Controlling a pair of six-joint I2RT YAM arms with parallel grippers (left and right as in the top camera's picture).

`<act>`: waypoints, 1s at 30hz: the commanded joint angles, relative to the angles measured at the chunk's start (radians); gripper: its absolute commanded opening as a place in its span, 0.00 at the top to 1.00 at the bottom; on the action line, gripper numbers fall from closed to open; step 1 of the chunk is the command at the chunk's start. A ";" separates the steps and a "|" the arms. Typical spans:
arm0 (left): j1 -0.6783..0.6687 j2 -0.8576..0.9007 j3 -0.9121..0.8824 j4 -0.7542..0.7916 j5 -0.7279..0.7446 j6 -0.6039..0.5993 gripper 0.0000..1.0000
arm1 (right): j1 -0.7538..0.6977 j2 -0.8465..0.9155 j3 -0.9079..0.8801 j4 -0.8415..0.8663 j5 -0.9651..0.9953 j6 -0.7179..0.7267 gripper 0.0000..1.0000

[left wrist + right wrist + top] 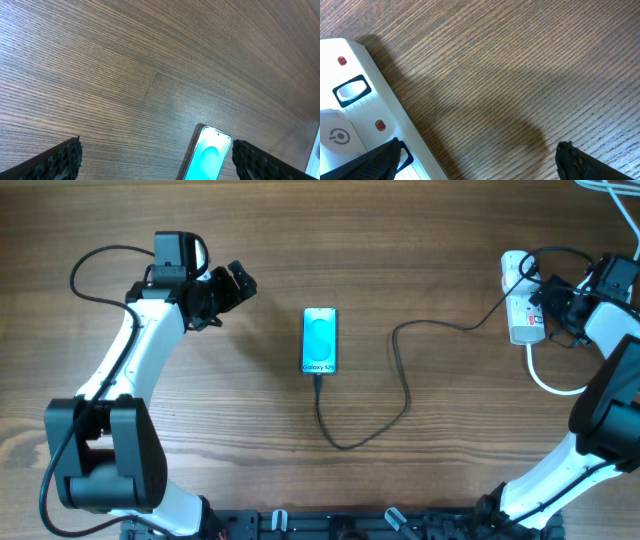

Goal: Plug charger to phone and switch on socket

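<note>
The phone (320,340) lies flat mid-table with its teal screen lit, and it also shows in the left wrist view (207,160). The charger's thin black cable (404,390) meets the phone's bottom edge, loops toward the front, then runs right to the white socket (519,315). My left gripper (235,285) hovers open to the left of the phone, with nothing between its fingers (62,160). My right gripper (548,305) is open over the socket (355,100), one finger (380,162) above its edge. The cable's socket end shows beside that gripper.
A thick white cord (545,380) curves from the socket toward the right arm's base. The socket's face carries small red dots (380,125) and a dark-framed rocker (351,90). The phone and its cable lie on the wood between the two arms.
</note>
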 commanded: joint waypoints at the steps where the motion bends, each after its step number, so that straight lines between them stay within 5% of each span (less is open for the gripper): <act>1: 0.004 -0.003 0.010 -0.001 0.008 0.005 0.00 | 0.036 0.033 -0.018 -0.039 -0.056 -0.046 0.00; 30: 0.004 -0.003 0.010 -0.001 0.008 0.005 0.00 | 0.036 0.033 -0.018 -0.035 -0.077 -0.018 0.00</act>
